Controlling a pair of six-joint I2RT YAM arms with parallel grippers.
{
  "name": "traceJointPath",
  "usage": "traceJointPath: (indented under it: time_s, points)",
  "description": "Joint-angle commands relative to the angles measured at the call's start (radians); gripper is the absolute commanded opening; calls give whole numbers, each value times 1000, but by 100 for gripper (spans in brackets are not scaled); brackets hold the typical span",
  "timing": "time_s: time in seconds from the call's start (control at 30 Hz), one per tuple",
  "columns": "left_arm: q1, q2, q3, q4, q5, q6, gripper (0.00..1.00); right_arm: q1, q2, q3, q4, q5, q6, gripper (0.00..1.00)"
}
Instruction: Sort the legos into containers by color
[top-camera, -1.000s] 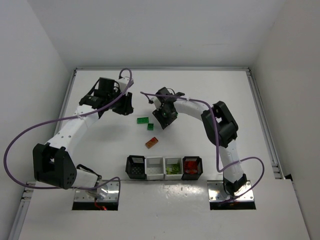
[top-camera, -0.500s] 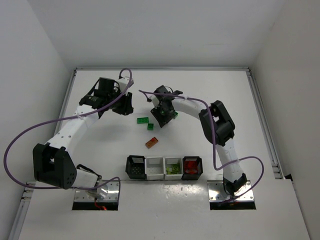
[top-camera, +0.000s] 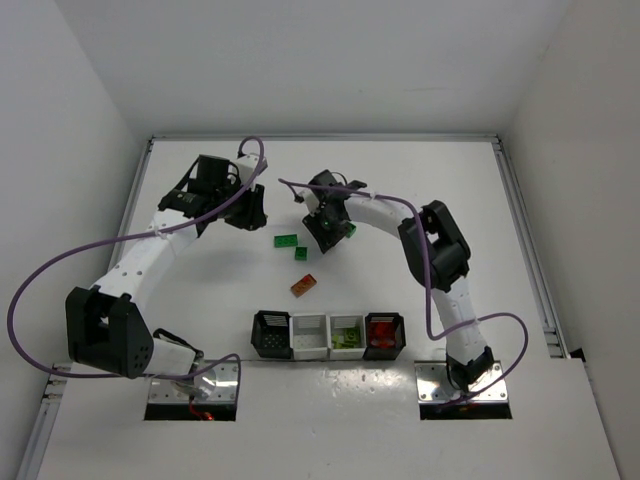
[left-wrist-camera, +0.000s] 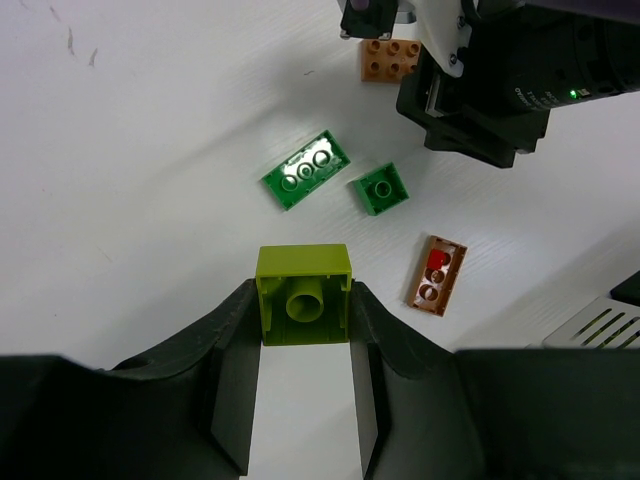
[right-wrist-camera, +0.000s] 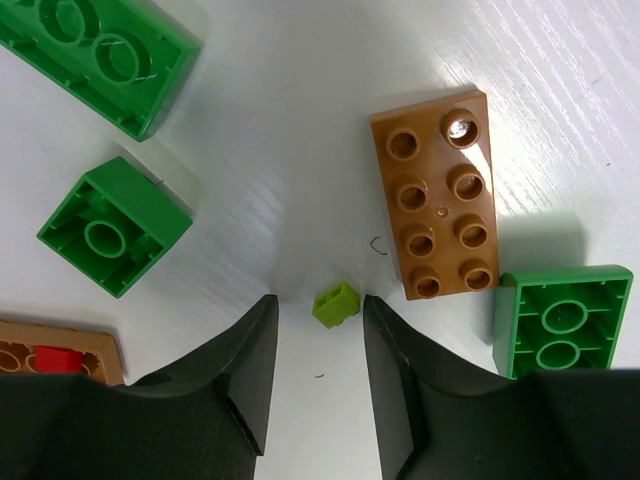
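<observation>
My left gripper is shut on a yellow-green brick and holds it above the table; in the top view it is at the back left. My right gripper is open and low over the table, its jaws on either side of a tiny yellow-green brick. Beside it lie an orange-brown brick and three green bricks. A brown plate with a red piece lies nearer the four containers.
The bins stand in a row near the front: a black one, a white one, a white one holding yellow-green bricks, and a black one holding red bricks. Purple cables loop off both arms. Raised rails edge the table.
My right gripper has shifted a little to the left and back over the bricks. My left gripper has stayed put with its brick.
</observation>
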Motion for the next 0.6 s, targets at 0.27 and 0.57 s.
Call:
traceJointPath:
  time_s: [0.27, 0.57]
  points:
    - [13, -44, 1, 41, 8, -12, 17, -6, 9, -61, 1, 5, -5, 31]
    - [22, -63, -18, 41, 8, -12, 17, -6, -30, -106, 10, -4, -5, 11]
